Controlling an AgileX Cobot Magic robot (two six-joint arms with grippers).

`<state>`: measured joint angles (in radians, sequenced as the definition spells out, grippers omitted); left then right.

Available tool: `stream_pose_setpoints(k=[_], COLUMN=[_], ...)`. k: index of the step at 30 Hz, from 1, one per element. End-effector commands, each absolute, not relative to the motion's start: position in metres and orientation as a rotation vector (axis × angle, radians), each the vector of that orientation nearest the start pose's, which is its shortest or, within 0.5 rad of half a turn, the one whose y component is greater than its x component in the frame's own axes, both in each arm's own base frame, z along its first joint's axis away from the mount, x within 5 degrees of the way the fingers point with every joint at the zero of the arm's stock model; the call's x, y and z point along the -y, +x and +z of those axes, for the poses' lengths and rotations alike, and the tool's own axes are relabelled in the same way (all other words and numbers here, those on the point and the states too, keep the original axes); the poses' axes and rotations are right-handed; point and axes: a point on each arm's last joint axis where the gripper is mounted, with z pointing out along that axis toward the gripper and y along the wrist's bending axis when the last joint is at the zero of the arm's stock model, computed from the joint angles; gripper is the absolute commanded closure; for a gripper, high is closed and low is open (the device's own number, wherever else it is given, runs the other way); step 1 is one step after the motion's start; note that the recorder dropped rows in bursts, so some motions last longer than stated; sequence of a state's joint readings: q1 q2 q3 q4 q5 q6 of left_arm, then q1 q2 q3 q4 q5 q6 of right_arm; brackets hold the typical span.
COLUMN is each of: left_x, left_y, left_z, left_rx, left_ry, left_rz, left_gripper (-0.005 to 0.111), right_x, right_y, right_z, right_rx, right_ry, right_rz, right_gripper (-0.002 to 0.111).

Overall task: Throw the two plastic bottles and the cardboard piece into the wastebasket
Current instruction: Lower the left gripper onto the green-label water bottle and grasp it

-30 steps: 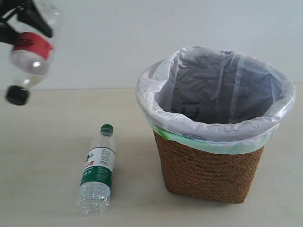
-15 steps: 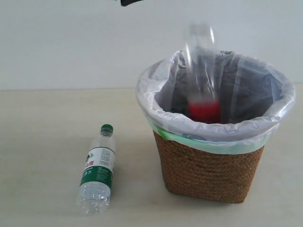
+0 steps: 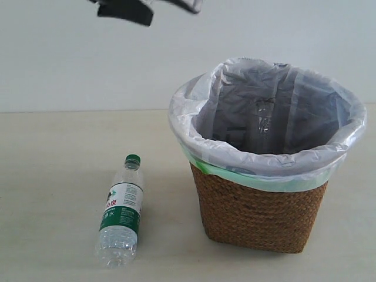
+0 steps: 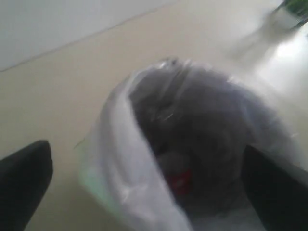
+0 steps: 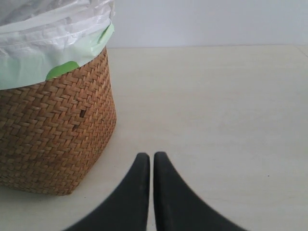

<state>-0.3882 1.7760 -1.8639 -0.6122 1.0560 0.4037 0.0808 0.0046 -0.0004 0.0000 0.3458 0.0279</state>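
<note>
The wicker wastebasket [image 3: 258,217] with its white bag liner stands right of centre on the table. The red-label bottle [image 3: 263,122] lies inside it, and only its clear body shows through the opening. In the blurred left wrist view its red label [image 4: 180,182] shows deep in the bag. My left gripper [image 3: 155,7] hangs open and empty high above the table, above the left part of the basket. The green-label bottle [image 3: 120,210] lies on the table left of the basket, cap pointing away. My right gripper [image 5: 153,157] is shut on nothing, low over the table beside the basket [image 5: 53,130]. The cardboard piece is out of view.
A pale wall runs behind the light wooden table [image 3: 53,153]. Bare tabletop [image 5: 216,106] stretches beyond the right gripper.
The red-label bottle left my left gripper, fell through the air and dropped into the wastebasket. The left gripper moved right along the top of the view. The green-label bottle stayed still.
</note>
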Motion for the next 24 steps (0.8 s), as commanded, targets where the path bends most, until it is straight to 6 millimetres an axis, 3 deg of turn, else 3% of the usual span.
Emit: stream_pose_setpoints(k=[1, 3, 7, 12, 15, 17, 24], left_x=[0.159, 0.159, 0.162, 0.143, 0.14, 0.14, 0.15], left_y=[0.349, 0.347, 0.343, 0.331, 0.314, 0.31, 0.312], left_z=[0.382, 0.368, 0.343, 0.279, 0.241, 0.22, 0.192], left_rx=[-2.539, -2.619, -2.716, -2.943, -3.08, -3.06, -2.925], left_ry=[0.644, 0.548, 0.535, 0.52, 0.494, 0.45, 0.288], left_rz=[-0.381, -0.414, -0.439, -0.183, -0.211, -0.251, -0.45], left_gripper=[0.0, 0.0, 0.0, 0.0, 0.0, 0.0, 0.0], right_x=[-0.004, -0.004, -0.004, -0.004, -0.004, -0.004, -0.004], right_y=[0.053, 0.053, 0.053, 0.053, 0.053, 0.053, 0.053], right_z=[0.183, 0.183, 0.183, 0.183, 0.183, 0.183, 0.183], right_rx=[-1.821, -1.821, -1.821, -1.821, -1.821, -1.821, -1.821], right_ry=[-0.052, -0.052, -0.052, -0.052, -0.052, -0.052, -0.052], right_rz=[0.062, 0.062, 0.062, 0.062, 0.062, 0.062, 0.062], right_gripper=[0.108, 0.108, 0.108, 0.108, 0.108, 0.108, 0.108])
